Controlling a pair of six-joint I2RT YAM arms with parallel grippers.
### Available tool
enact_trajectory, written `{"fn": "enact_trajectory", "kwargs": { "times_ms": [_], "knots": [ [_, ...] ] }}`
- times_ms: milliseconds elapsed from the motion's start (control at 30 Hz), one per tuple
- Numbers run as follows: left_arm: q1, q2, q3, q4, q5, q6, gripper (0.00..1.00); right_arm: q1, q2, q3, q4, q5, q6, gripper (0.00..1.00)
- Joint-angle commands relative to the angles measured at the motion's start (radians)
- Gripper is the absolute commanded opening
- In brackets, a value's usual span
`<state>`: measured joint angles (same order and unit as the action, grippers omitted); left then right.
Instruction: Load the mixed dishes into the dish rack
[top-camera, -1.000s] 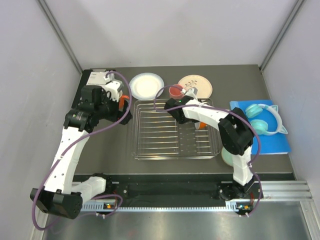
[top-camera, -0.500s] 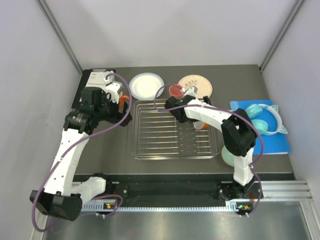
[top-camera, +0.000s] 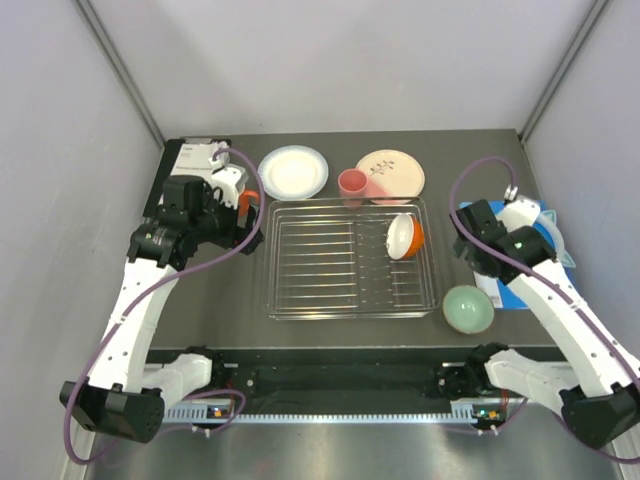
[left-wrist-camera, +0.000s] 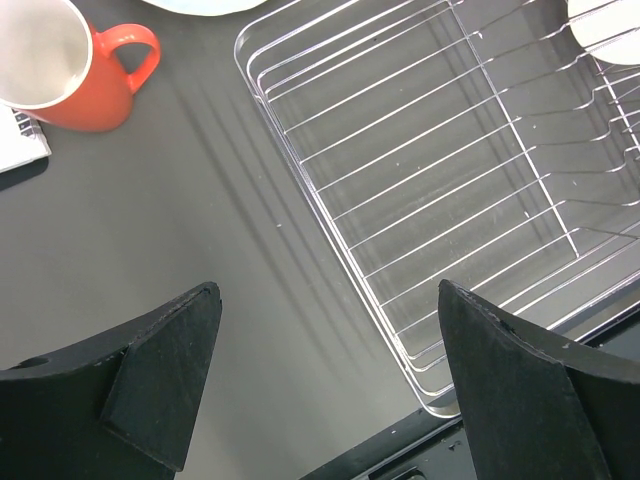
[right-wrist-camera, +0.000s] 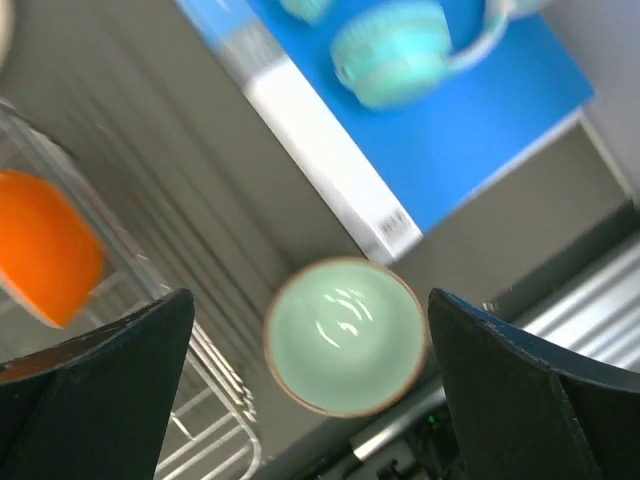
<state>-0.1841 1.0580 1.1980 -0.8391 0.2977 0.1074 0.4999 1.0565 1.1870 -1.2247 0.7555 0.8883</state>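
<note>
Standing upright with its mouth up, the mint-green bowl occupies the lower right of the overhead view. It rests on the table, just beside the lower right corner of the dish rack but outside it.

Handling, as a judgement:
- The bowl looks like glazed ceramic: stiff, smooth, probably slippery, and liable to chip if it knocks against the wire.
- Its weight is likely modest.
- The rim is the practical hold, one finger inside the wall and one outside. The rounded outside gives little purchase.

The right gripper hangs behind this bowl with its jaws spread wide and nothing between them. The wrist picture is blurred, but the gripper is well above the level of the rim.

In the upper right part of the rack, a white bowl with an orange outside leans on its side among the bars.

Along the upper edge of the rack, still on the table:
- pink cup
- beige plate, touching or slightly overlapping the cup
- blue-rimmed plate

At the upper left of the left wrist view stands the mug. The left gripper hovers near it, jaws wide, empty.

The turquoise headphones lie on a blue board, right of the rack.
</note>
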Motion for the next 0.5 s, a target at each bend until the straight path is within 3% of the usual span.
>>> {"fn": "enact_trajectory", "kwargs": {
  "times_ms": [0, 200, 467],
  "knots": [
    [0.006, 0.000, 0.018, 0.031, 0.011, 0.014, 0.93, -0.107, -0.047, -0.176, -0.076, -0.188, 0.139, 1.00],
    [0.006, 0.007, 0.029, 0.020, 0.006, 0.035, 0.93, -0.248, -0.107, -0.328, -0.007, -0.291, 0.141, 0.99],
    [0.006, 0.016, 0.038, 0.014, -0.008, 0.058, 0.93, -0.270, -0.092, -0.425, 0.027, -0.340, 0.107, 0.97]
  ]
}}
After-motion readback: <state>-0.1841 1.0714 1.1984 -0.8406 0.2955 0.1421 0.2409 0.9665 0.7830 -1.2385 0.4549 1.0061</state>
